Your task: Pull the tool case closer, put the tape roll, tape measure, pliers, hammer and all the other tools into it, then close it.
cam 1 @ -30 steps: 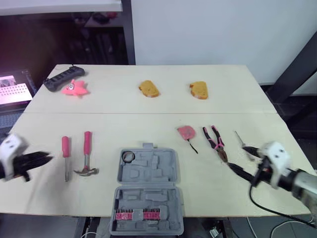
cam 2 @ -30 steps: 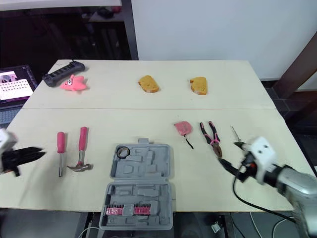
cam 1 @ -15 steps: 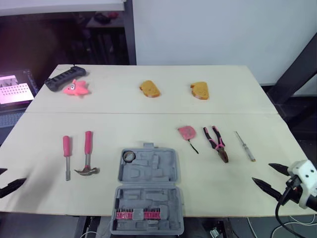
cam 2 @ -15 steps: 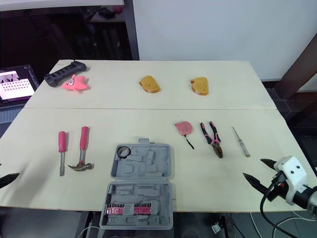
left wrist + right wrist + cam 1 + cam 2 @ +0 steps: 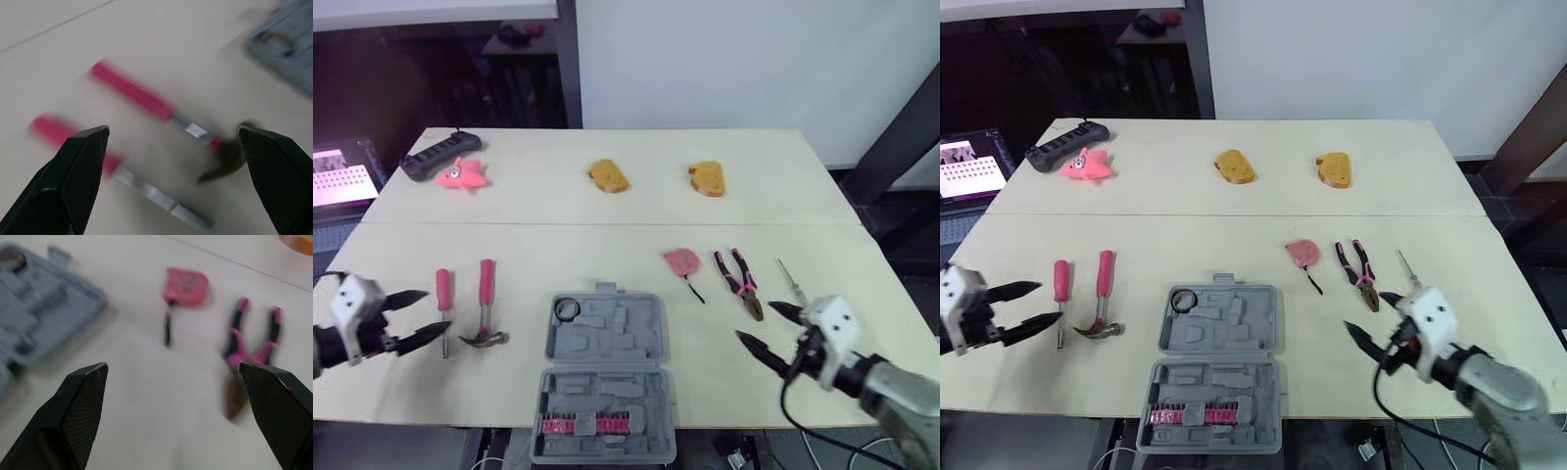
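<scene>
The grey tool case lies open at the table's near edge, with the tape roll in its top left corner. To its left lie the pink-handled hammer and a pink screwdriver. My left gripper stands open just left of the screwdriver, pointing at both tools. On the case's right lie the pink tape measure, the pliers and a thin screwdriver. My right gripper is open and empty, just in front of the pliers.
At the back of the table lie two brown bread-like pieces, a pink star toy and a black power strip. A lit screen stands off the left edge.
The left gripper has gone from shut to open and now sits by the pink screwdriver. The right gripper dipped to the near edge, then came in to the left, close to the pliers.
</scene>
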{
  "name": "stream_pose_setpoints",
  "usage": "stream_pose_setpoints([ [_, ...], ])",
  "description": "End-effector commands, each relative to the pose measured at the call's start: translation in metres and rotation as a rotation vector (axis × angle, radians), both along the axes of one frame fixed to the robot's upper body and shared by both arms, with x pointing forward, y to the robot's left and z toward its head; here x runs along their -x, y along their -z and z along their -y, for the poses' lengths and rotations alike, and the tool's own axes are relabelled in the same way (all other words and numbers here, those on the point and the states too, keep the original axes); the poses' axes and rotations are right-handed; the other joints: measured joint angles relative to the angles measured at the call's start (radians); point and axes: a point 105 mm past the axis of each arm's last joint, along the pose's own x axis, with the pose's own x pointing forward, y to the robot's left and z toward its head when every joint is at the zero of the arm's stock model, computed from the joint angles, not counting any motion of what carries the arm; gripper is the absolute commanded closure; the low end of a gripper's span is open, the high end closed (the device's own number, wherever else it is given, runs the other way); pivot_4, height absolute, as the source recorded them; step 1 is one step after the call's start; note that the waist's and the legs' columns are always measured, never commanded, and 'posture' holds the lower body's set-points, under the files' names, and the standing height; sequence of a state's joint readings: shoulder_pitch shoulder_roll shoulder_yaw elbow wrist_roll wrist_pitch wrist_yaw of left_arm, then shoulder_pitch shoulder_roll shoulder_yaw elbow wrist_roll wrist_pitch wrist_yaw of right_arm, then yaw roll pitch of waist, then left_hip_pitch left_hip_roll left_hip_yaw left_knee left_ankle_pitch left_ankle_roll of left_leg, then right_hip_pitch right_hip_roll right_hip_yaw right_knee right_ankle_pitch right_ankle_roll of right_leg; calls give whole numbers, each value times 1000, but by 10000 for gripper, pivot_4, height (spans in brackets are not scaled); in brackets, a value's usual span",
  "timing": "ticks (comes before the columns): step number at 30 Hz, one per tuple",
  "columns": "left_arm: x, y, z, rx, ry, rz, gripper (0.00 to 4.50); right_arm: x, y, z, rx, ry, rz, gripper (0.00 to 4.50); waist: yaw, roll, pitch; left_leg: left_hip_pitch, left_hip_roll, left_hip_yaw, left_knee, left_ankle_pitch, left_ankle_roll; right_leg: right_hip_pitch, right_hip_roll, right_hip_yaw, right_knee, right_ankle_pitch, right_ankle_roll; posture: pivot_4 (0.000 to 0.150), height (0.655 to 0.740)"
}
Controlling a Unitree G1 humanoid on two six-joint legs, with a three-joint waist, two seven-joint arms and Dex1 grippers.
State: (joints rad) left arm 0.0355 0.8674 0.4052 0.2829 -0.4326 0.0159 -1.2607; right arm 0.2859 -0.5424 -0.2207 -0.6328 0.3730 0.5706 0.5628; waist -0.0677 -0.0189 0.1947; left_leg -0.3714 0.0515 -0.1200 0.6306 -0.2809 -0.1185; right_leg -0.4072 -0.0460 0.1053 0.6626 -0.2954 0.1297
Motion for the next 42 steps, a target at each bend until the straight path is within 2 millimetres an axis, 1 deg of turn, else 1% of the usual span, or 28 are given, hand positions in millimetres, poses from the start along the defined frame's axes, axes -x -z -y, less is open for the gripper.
stream_pose_setpoints([
  [1, 9, -12, 40, 84, 161, 29, 638, -14, 4, -28, 19, 64, 6, 0, -1, 0, 0, 0, 0, 0, 0, 0, 0, 0, 0, 0, 0, 0, 0, 1500, 7400],
  [2, 17, -10, 51, 80, 228, 1, 638, -20, 6, -33, 22, 93, 7, 0, -2, 0, 0, 0, 0, 0, 0, 0, 0, 0, 0, 0, 0, 0, 0, 1500, 7400],
  [4, 26, -10, 66, 70, 316, -34, 638, -28, 9, -42, 22, 108, 3, 0, 0, 0, 0, -1, 0, 0, 0, 0, 0, -1, 0, 1, 0, 0, 0, 1500, 7400],
  [8, 30, -19, 91, 93, 432, -51, 638, -49, 16, -54, 38, 137, -16, 0, 9, 0, 0, 0, 0, 0, 0, 0, 0, -1, 0, 0, 0, -1, -2, 1500, 7400],
  [10, 30, -18, 99, 79, 460, -61, 638, -60, 19, -59, 49, 136, -25, 0, 10, 0, 0, -1, 0, 0, 1, 0, 0, -1, 0, 1, 0, -2, -3, 1500, 7400],
  [12, 33, -15, 106, 77, 487, -72, 638, -71, 23, -60, 53, 155, -42, 0, 6, 0, 0, -1, 0, 0, 0, 0, 0, -1, 0, 1, 0, -1, -3, 1500, 7400],
  [13, 34, -14, 109, 79, 498, -76, 638, -75, 25, -59, 50, 166, -51, 0, 4, 0, 0, -1, 0, 0, 0, 0, 0, -1, 0, 0, 0, 0, 0, 1500, 7400],
  [16, 37, -12, 113, 89, 512, -84, 638, -88, 35, -49, 66, 216, -79, 0, -1, 0, 0, -1, 0, 0, -1, 0, 0, -2, 0, 0, 0, 0, 0, 1500, 7400],
  [18, 36, -12, 115, 94, 511, -76, 638, -94, 39, -46, 60, 228, -89, 0, -1, 0, 0, -1, 0, 0, 0, 0, 0, -2, 0, 0, 0, 0, 0, 1500, 7400],
  [26, 35, -9, 119, 91, 512, -64, 638, -109, 50, -58, 6, 234, -115, 0, -4, 0, 0, -1, 0, 0, 0, 0, 0, -2, 0, 0, 0, 0, 0, 1500, 7400],
  [29, 35, -9, 121, 91, 515, -58, 0, -109, 57, -56, 5, 259, -139, 7919, -3, 0, 0, -1, 0, 0, 0, 0, 0, -2, 0, 0, 0, 0, 0, 1500, 7400],
  [30, 35, -9, 121, 91, 515, -57, 0, -109, 59, -55, 6, 265, -146, 13306, -3, 0, 0, -1, 0, 0, 0, 0, 0, -2, 0, 0, 0, 0, 0, 1500, 7400],
  [31, 35, -9, 122, 92, 515, -57, 0, -109, 60, -55, 6, 268, -149, 17358, -3, 0, 0, -1, 0, 0, 0, 0, 0, -2, 0, 0, 0, 0, 0, 1500, 7400],
  [32, 35, -9, 122, 92, 516, -56, 0, -109, 62, -54, 10, 274, -154, 23218, -3, 0, 0, 0, 0, 0, 0, 0, 0, -2, 0, 0, 0, 0, 0, 1500, 7400],
  [33, 35, -10, 122, 91, 516, -55, 0, -109, 63, -53, 9, 277, -158, 27233, -3, 0, 0, 0, 0, 0, 0, 0, 0, -2, 0, 0, 0, 0, 0, 1500, 7400],
  [36, 35, -10, 123, 89, 519, -51, 0, -107, 65, -52, 11, 283, -164, 42028, -4, 1, 0, 0, 0, 0, 0, 0, 0, -2, 0, 0, 0, 0, 0, 1500, 7400],
  [37, 34, -10, 123, 89, 519, -51, 0, -107, 65, -53, 12, 280, -163, 44347, -3, 1, 0, 0, 0, 0, 0, 0, 0, -2, 0, 0, 0, 0, 0, 1500, 7400],
  [42, 33, -9, 124, 89, 522, -55, 0, -104, 63, -55, 8, 259, -156, 44347, -3, 0, 0, 0, 0, 0, 0, 0, 0, -1, 0, 0, 0, 0, 0, 1500, 7400],
])
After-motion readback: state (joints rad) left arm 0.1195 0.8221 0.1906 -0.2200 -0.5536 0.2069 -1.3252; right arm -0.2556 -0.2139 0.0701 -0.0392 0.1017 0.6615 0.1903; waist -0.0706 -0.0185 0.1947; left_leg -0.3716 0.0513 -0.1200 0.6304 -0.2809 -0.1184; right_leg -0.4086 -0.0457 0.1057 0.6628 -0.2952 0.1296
